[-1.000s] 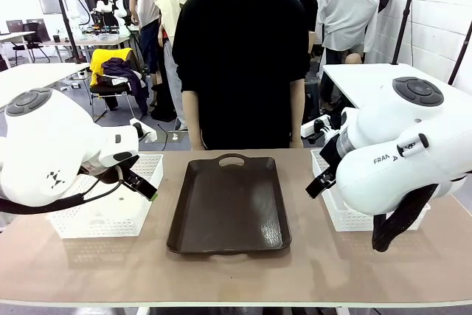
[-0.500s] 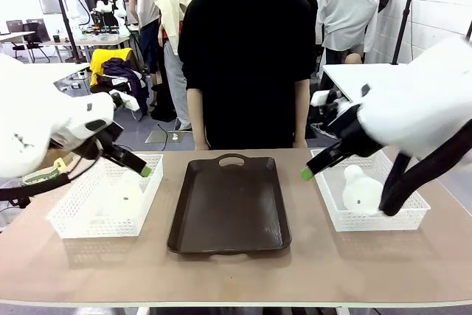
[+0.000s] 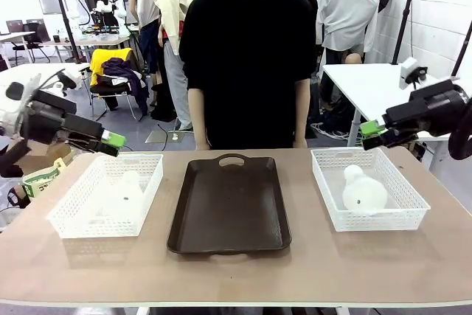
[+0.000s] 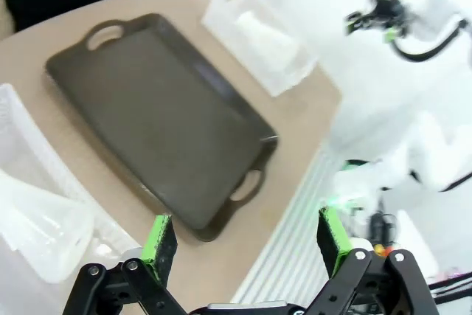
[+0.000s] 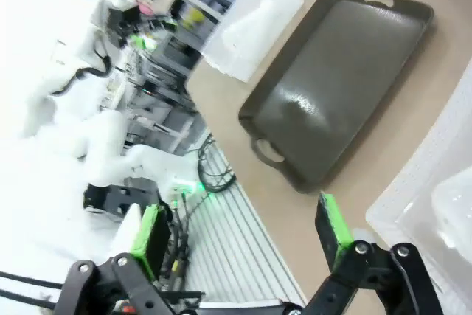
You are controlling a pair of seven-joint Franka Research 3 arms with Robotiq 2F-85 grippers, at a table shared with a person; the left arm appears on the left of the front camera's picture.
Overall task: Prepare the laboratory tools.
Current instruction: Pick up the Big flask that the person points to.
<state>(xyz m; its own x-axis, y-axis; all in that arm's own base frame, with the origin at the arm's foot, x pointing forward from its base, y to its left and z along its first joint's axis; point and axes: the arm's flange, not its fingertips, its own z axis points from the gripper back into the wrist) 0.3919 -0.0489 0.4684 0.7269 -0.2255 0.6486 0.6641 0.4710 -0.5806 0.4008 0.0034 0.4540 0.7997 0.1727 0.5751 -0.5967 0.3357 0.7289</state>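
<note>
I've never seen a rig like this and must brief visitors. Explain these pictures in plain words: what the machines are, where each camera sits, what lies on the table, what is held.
Two white robot arms share a table with a person opposite. Each arm ends in a two-finger gripper with green pads. The front view looks across the table from between the arms: the left gripper hangs in the air at picture left, the right gripper at picture right. The wrist views look along each gripper's fingers. On the table lie a dark brown tray in the middle, the left basket holding the left flask, and the right basket holding the right flask. Both grippers are open and hold nothing.
</note>
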